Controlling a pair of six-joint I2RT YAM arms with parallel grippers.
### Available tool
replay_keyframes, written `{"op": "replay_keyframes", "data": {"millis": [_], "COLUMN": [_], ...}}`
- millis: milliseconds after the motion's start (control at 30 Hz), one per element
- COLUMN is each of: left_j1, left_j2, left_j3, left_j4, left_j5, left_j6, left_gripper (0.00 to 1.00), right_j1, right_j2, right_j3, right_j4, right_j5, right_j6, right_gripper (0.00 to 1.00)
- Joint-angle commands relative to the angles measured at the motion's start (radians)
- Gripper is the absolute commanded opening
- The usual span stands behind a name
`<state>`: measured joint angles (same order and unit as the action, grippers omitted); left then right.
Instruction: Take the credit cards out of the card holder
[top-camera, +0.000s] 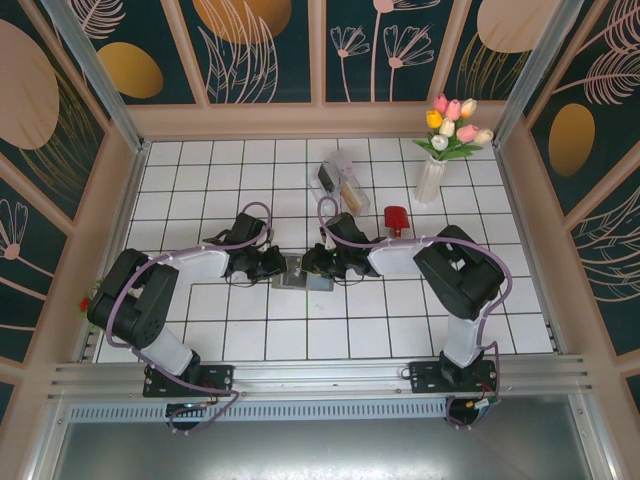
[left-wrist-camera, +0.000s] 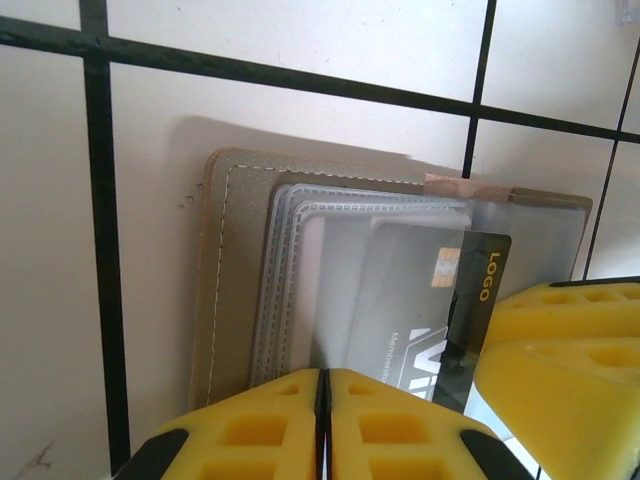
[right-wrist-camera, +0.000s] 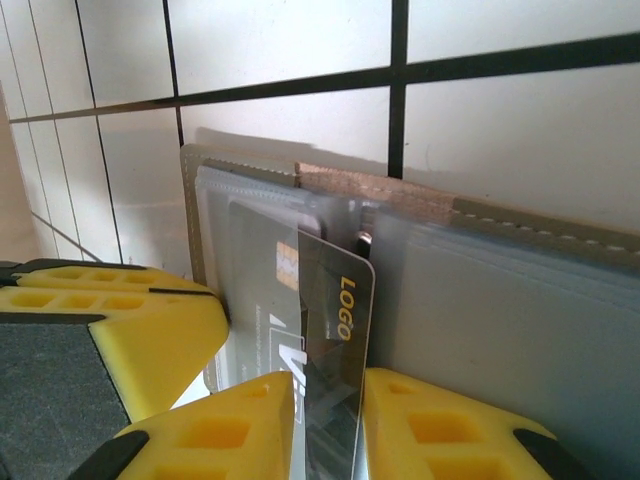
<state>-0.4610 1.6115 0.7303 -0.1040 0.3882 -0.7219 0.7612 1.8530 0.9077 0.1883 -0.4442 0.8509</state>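
Grey-brown flat folding card holder (top-camera: 303, 272) lies open near the middle of the white tiled tabletop (top-camera: 400, 320), clear plastic sleeves facing up, between the two arms. Left gripper (left-wrist-camera: 322, 385) sits at one edge of the holder, yellow fingers nearly shut with a small gap. Nothing is visibly pinched; judged to be pinning the wallet so it cannot lift or slide. Right gripper (right-wrist-camera: 335, 390) is closing on a dark plastic card printed LOGO (right-wrist-camera: 340, 320), one finger either side. The card lies nearly flat on the holder, partly drawn from its sleeve by the fold, its lower end hidden between the pads. A paler card face shows through the plastic beside it; whether that is a second card I cannot tell. The holder lies directly below both pincers.
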Motion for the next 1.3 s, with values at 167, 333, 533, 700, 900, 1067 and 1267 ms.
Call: {"op": "replay_keyframes", "data": {"millis": [167,333,533,700,900,1067,1267], "left_j1": [-0.004,-0.004,-0.004,-0.003,-0.004,-0.004,-0.002], "left_j2": [0.022,0.024,0.021,0.011,0.024,0.024,0.004], "left_j3": [-0.056,-0.06,-0.063,-0.071,-0.073,-0.064,-0.036], "left_j4": [-0.05,-0.049,-0.061,-0.07,-0.063,-0.056,-0.029], "left_j5": [-0.066,-0.067,-0.093,-0.115,-0.115,-0.097,-0.043], "left_j6": [0.007,0.008,-0.006,-0.02,-0.026,-0.027,-0.034], "left_gripper": [0.12,0.12,0.16,0.2,0.2,0.21,0.23], "right_j1": [-0.003,-0.005,-0.021,-0.044,-0.067,-0.078,-0.106], "right_j2": [0.041,0.056,0.059,0.019,-0.011,-0.02,-0.082], "right_j3": [0.023,0.035,0.025,-0.002,-0.019,-0.031,-0.07], "right_j4": [-0.017,-0.015,0.002,-0.045,-0.108,-0.093,-0.034], "right_j5": [-0.016,-0.031,-0.057,-0.048,-0.063,-0.079,-0.127], "right_j6": [0.003,-0.014,-0.056,-0.092,-0.139,-0.146,-0.15], "right_gripper": [0.26,0.25,0.13,0.09,0.08,0.06,0.02]}}
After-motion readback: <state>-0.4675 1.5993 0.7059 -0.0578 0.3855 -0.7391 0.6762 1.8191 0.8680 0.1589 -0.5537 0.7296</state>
